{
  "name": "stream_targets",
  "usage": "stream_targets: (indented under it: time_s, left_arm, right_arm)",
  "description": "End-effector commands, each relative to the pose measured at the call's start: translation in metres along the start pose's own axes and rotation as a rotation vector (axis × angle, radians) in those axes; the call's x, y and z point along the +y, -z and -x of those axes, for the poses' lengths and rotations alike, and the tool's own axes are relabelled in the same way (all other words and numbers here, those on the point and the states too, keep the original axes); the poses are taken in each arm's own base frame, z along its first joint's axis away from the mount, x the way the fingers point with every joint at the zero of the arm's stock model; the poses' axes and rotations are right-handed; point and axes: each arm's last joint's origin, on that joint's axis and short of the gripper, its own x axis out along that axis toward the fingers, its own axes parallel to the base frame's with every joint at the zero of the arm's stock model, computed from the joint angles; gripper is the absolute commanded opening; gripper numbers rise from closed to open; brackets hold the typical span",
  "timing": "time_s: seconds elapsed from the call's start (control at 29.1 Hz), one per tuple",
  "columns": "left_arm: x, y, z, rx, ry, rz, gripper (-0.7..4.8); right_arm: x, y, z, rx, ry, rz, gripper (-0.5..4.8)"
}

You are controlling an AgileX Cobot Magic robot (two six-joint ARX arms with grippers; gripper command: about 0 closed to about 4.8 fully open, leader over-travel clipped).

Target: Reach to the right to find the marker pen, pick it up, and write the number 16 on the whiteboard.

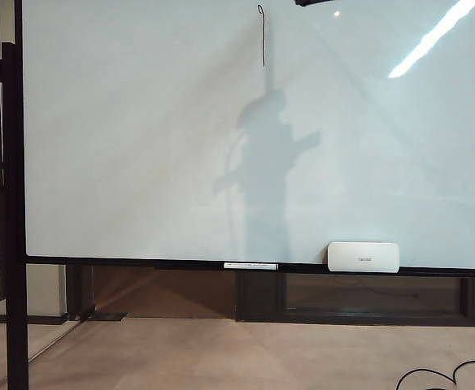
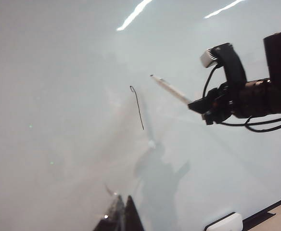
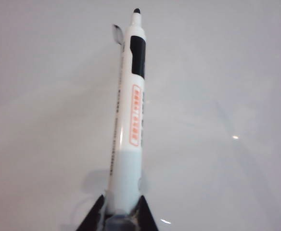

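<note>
The marker pen (image 3: 130, 120) sits clamped at its rear end in the right tool (image 3: 122, 211), its black tip pointing at the whiteboard (image 1: 140, 146), so that moving the arm can draw a line; in the left wrist view the same pen (image 2: 172, 90) slants toward the board from the right tool (image 2: 198, 107), up near the board's top and just right of the stroke, its tip apparently just off the surface. One thin vertical stroke (image 1: 263, 36) with a small hook at its top stands there, which reads as the 1 of the number 16; no 6 shows yet, so the pen probably hangs beside it to start the second digit. The left tool (image 2: 121, 216) waits in front of the board with its fingers close together and nothing between them, likely parked out of the way. Along the board's bottom ledge rest one white eraser block (image 1: 363, 257) and one thin white stick (image 1: 250, 266), both well apart from the writing. By count: one pen, one stroke, one eraser, one stick, two tools.
</note>
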Motion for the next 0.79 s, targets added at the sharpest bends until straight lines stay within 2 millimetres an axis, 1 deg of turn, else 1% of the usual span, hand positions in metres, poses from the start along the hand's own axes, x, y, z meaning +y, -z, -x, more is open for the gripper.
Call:
stream_targets:
  time_s: [0.03, 0.38, 0.55, 0.79]
  left_arm:
    - [0.000, -0.002, 0.001, -0.005, 0.003, 0.003, -0.05]
    - [0.000, -0.002, 0.001, -0.005, 0.005, 0.003, -0.05]
    - [-0.001, -0.003, 0.001, -0.019, 0.065, 0.033, -0.05]
    - [-0.001, -0.003, 0.001, -0.018, 0.061, 0.026, -0.06]
  right_arm:
    - [-0.007, -0.001, 0.000, 0.000, 0.063, 0.002, -0.02]
    - [-0.014, 0.000, -0.001, -0.001, 0.100, 0.002, -0.02]
    - [-0.017, -0.002, -0.002, -0.021, 0.110, -0.001, -0.02]
    - [-0.022, 0.004, -0.007, -0.021, 0.122, -0.001, -0.02]
